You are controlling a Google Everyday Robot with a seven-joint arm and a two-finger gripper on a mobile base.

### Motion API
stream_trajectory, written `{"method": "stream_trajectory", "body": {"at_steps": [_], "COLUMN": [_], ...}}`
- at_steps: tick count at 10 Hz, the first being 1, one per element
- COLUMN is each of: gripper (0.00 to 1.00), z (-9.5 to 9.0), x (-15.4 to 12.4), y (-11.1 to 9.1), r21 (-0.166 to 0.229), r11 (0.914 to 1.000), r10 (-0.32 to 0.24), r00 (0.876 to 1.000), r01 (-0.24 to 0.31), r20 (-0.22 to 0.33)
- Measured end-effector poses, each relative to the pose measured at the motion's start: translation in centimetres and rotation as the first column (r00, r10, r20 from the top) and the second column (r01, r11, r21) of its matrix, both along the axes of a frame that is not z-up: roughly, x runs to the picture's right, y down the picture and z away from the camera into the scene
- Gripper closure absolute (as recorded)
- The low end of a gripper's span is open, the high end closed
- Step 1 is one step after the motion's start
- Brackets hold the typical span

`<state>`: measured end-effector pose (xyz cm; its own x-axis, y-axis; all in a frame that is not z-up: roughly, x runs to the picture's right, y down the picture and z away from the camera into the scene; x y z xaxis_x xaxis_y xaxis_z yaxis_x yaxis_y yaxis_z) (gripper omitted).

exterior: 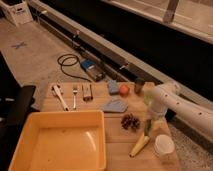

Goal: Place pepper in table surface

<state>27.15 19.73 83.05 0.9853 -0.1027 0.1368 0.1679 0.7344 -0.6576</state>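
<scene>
One pincer (151, 119), over the right side of the worktop (116, 150), pointing down and part open over the top of the pepper (147, 130). The pepper lies on the planks directly beneath it, just beside a pale yellow vegetable (139, 145).

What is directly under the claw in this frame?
The claw hangs over the table surface near the white cup, with the pepper just below it. The pepper's top end is hidden by the claw.
</scene>
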Motion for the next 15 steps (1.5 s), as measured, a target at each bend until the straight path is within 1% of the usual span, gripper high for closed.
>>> {"method": "stream_trajectory", "body": {"at_steps": [1,2,3,4,5,8,9,10,12,13,14,15], "gripper": [0.35,0.38,0.45,0.56,0.64,0.97,1.0,1.0,1.0,1.0,1.0,1.0], "z": [0.4,0.6,0.6,0.7,0.7,0.5,0.4,0.2,-0.4,-0.7,-1.4,-1.6], "x": [0.0,0.3,0.3,0.3,0.4,0.3,0.4,0.8,1.6,1.9,2.6,3.6], "y": [0.5,0.9,1.3,1.5,1.6,1.8,1.8,1.5,0.2,-0.7,-2.1,-3.7], "r21": [-0.015,-0.024,-0.028,-0.019,-0.012,-0.005,-0.004,0.002,0.016,0.027,0.039,0.056], "r11": [0.9999,0.9995,0.9992,0.9989,0.9987,0.9977,0.9971,0.9961,0.9944,0.9936,0.9926,0.9912], "r10": [0.009,0.022,0.029,0.042,0.049,0.068,0.075,0.088,0.106,0.112,0.12,0.128], "r00": [1.0,1.0,0.999,0.999,0.998,0.997,0.997,0.995,0.989,0.986,0.982,0.975], "r01": [-0.009,-0.022,-0.029,-0.043,-0.049,-0.068,-0.075,-0.088,-0.105,-0.11,-0.115,-0.12], "r20": [-0.004,-0.014,-0.022,-0.026,-0.027,-0.021,-0.029,-0.048,-0.1,-0.12,-0.148,-0.182]}}
